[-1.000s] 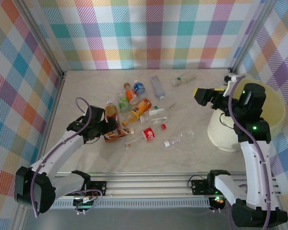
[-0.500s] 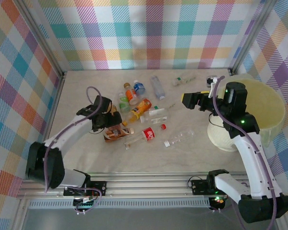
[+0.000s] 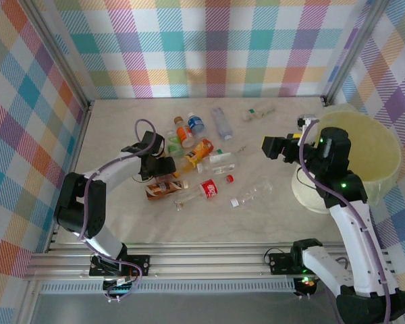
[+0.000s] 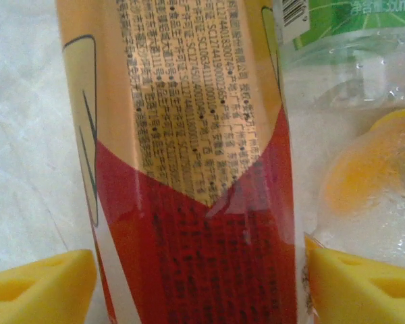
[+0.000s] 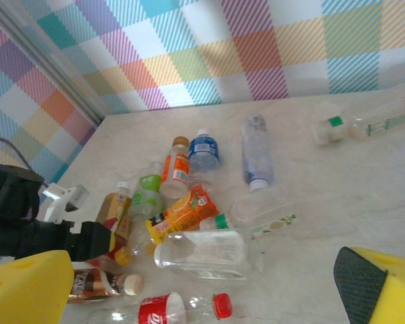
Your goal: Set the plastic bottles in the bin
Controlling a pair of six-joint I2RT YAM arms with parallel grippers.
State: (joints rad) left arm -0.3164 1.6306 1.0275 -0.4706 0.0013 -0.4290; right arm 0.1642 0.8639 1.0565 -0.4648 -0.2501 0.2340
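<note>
Several plastic bottles lie in a loose heap on the pale table. Among them are an orange juice bottle [image 3: 197, 154] [image 5: 185, 212], a red cola bottle [image 3: 204, 190] [image 5: 165, 310] and a wide clear one [image 5: 202, 253]. My left gripper [image 3: 156, 160] [image 4: 199, 287] is down at the heap's left side. Its yellow pads [image 4: 40, 287] are closing on both sides of a tan-and-red labelled bottle [image 4: 189, 135] [image 5: 115, 212]. The right gripper [image 3: 273, 145] [image 5: 206, 287] hangs open and empty above the table, between the heap and the bin [image 3: 309, 185] at the right.
A green-labelled clear bottle [image 4: 351, 101] lies right against the tan-and-red one. More bottles lie further back: a blue-labelled one [image 3: 196, 123], a clear one [image 3: 221, 123] and one near the back wall [image 3: 256, 112]. Plaid walls and metal posts close off three sides.
My left arm reached further into the heap and its jaws narrowed round the tan-and-red bottle. The right gripper sank a little, still open.
</note>
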